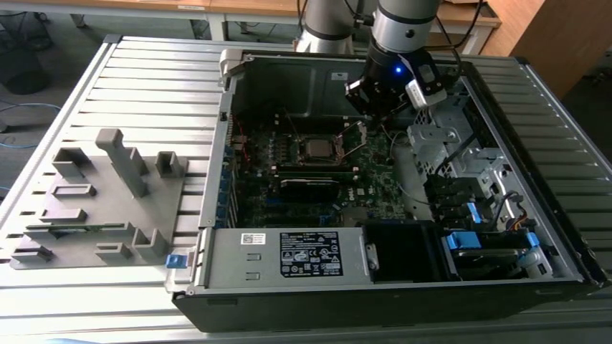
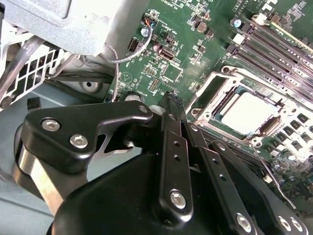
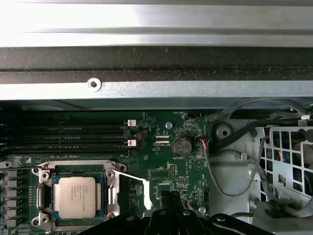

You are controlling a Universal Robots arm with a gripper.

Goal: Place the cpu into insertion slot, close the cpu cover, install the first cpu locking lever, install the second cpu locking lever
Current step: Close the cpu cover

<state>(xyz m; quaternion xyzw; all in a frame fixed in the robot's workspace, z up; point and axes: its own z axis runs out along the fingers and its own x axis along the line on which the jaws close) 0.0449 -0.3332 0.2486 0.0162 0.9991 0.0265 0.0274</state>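
Note:
The cpu [image 3: 74, 197] [image 2: 249, 113] lies flat in the insertion slot [image 1: 316, 149] on the green motherboard, silver top up. The cpu cover [image 3: 73, 169] [image 2: 211, 83] stands open beside it as a metal frame. A thin wire locking lever [image 2: 271, 171] [image 3: 145, 193] stands lifted off the socket on the side away from my gripper. In the exterior view, my gripper [image 1: 375, 118] hangs over the board to the socket's right and slightly behind it. Its black fingers [image 2: 168, 127] are together, and my gripper [image 2: 171, 100] [image 3: 168, 197] is shut on nothing and apart from the cpu.
Long black memory slots [image 3: 63, 137] run beside the socket. A grey cable [image 3: 215, 181] loops by the drive cage [image 1: 449, 154]. The case's metal wall [image 3: 156, 88] rises close behind the board. A grey fixture [image 1: 105, 201] sits on the table left of the case.

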